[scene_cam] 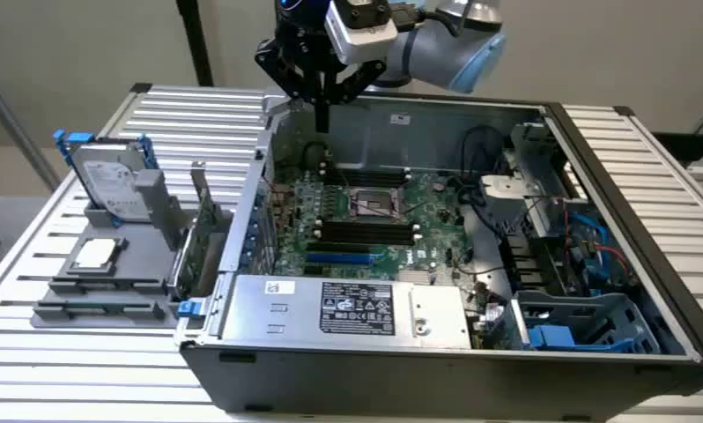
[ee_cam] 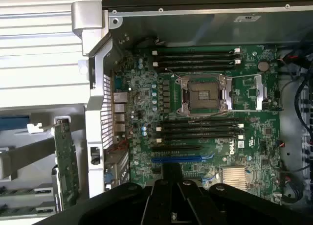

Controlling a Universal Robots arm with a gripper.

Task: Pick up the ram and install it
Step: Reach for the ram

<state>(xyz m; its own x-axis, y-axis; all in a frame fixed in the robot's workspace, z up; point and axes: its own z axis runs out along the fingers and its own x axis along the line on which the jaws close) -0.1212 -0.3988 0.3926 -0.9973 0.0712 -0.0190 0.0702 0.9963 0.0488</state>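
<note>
Nearest me the slatted counter (scene_cam: 46, 361) carries the open computer case (scene_cam: 328, 370), the arm (scene_cam: 446, 35) hanging over its far wall with jaws pinched shut on nothing, so I judge the ram already in the board's slot, ready to be pressed in. On the exterior view's left the grey holder (scene_cam: 140, 256) has its ram slots empty, well apart from the jaws. Reaching the ram means going down between the case walls, with free air above.

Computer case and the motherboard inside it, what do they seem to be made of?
Computer case: likely sheet metal, matte grey, with folded edges and punched vent holes. Motherboard: green circuit-board laminate, probably fibreglass, carrying black, seemingly plastic slots and a shiny metal socket frame.
</note>
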